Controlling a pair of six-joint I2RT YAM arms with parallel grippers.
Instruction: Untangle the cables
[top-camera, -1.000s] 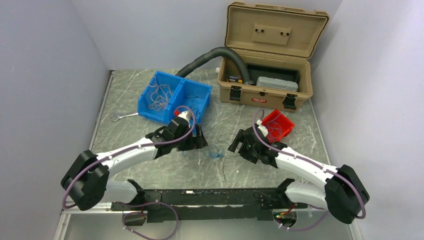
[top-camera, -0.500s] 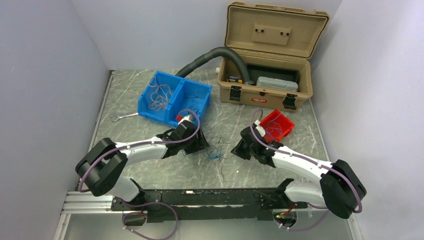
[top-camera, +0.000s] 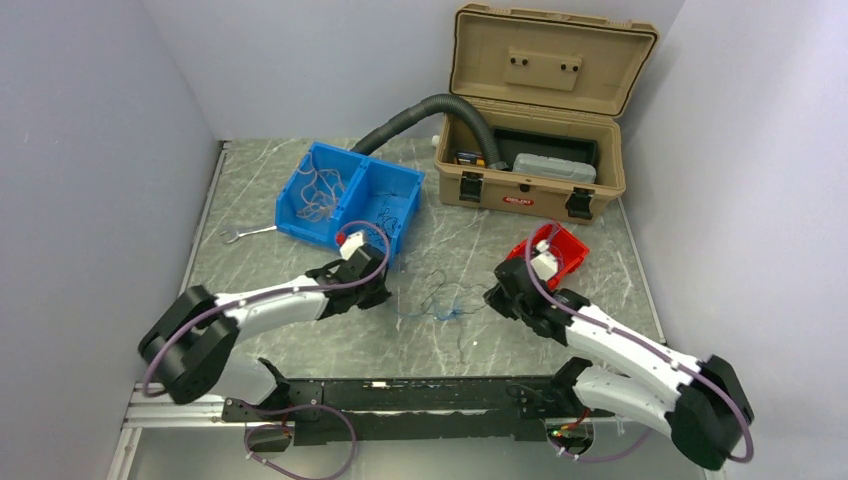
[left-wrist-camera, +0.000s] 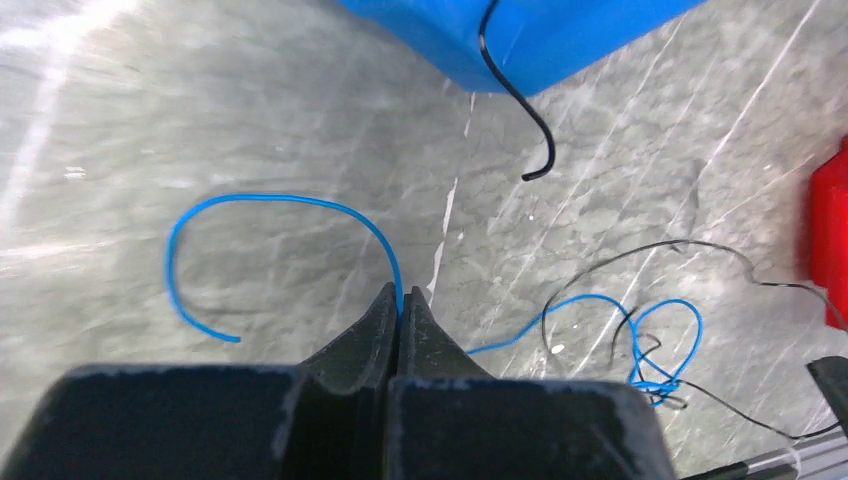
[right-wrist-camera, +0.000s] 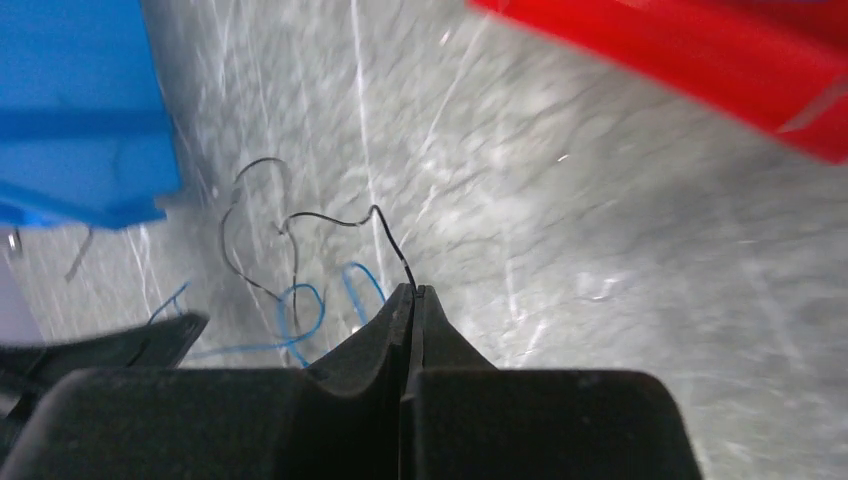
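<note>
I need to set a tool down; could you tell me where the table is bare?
Bare patches: between blue bin and toolbox, and beside the wrench. Crowded between the left hand and right hand, where wires stretch.

Count: I've got two, left gripper and right gripper. One blue bin, two compartments. One red bin, one case, one hose, one wrench. Cables: at least one blue, two black; the tangle is uncountable.

L arm & R arm low, angled in toward cable tangle.
L gripper just left of tangle, jaws tight on blue cable; R gripper just right of it, tight on black cable.
</note>
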